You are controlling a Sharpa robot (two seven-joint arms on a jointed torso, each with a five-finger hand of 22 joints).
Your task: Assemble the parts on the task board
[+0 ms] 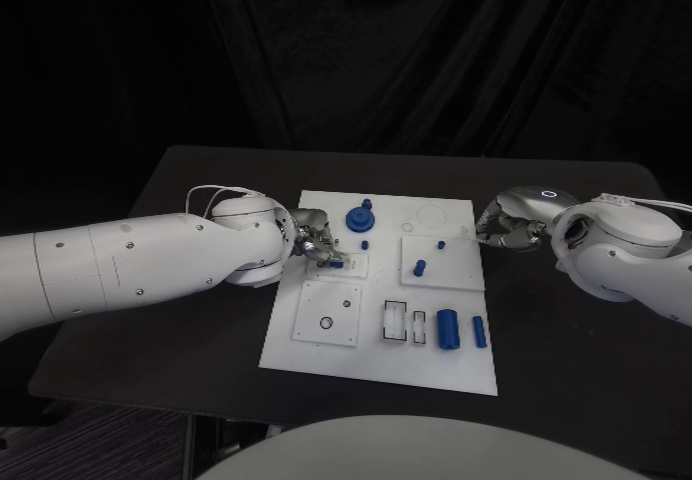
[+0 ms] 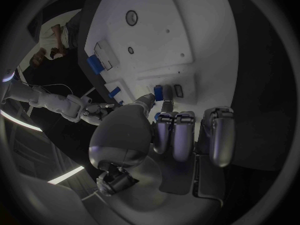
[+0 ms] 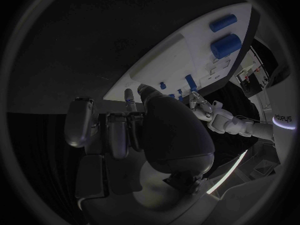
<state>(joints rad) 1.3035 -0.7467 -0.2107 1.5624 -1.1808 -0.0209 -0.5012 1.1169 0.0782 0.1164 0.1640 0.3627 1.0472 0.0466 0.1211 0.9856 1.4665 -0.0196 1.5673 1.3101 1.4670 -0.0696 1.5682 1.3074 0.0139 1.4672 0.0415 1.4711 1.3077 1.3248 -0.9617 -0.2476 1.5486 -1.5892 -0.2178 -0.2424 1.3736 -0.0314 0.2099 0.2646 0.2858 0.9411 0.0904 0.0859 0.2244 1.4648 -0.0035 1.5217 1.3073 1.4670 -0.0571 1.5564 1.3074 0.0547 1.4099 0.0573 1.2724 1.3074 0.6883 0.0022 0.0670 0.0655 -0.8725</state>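
Parts are being set into the board [image 1: 433, 370], and the one in hand is a small blue peg [image 2: 158, 92], pinched at the fingertips of the left hand [image 1: 315, 243] over a small oblong plate near the board's left edge. In the left wrist view the peg is seen between thumb and a finger, with the remaining fingers curled back behind it. Whether its tip is already seated in the plate cannot be told.

The step is judged best done with the peg kept upright, lowered straight, and released only once it is felt to sit; any tilt would likely jam it at the hole's rim.

Further out, a large blue knob [image 1: 361, 216] stands near the far edge, another peg [image 1: 420, 267] stands in the plate toward the right edge, and two blue cylinders [image 1: 449, 328] lie near the near right corner.

The right hand [image 1: 506, 227] is held just off the right edge, fingers curled in, with nothing seen in it.
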